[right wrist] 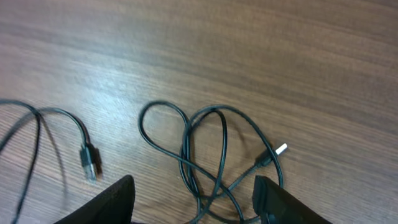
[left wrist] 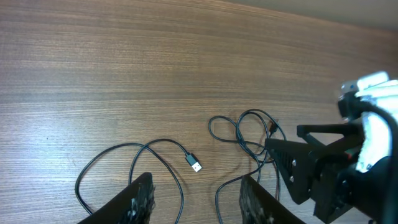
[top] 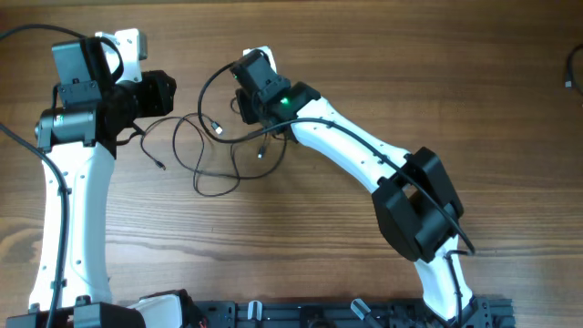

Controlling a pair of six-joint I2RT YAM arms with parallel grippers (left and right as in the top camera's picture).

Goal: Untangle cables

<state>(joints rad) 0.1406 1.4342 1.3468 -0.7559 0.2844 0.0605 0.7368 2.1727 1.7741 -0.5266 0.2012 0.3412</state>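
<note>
Both tools are spread right now: my left gripper (left wrist: 196,182) has its jaws apart with nothing clamped, and my right gripper (right wrist: 193,185) is wide too, nothing in it. The cables (top: 214,150) lie on the table (top: 383,55) just ahead of and beneath both tools. Off the right gripper's nose the crossed loops (right wrist: 208,146) sit squarely between its fingers, with a white-tipped plug (right wrist: 281,149) near one finger and a dark plug (right wrist: 90,163) out beyond the other. Dead ahead of the left tool there's a silver plug (left wrist: 194,165) on the end of a long loose strand. My worry is that if I close the right tool where it hangs, I'd likely pinch two or three strands at the crossing, and any pull would cinch the tangle tighter. A plug could also snag in a loop and drag the whole bundle along. These wires are thin, so a single strand may slip out of the pads, or I'd scrape the wood reaching for it. I can't quite tell whether the strand by the left tool's finger runs under it. The right tool's black body is close off the left tool's side, so the two could knock together.
</note>
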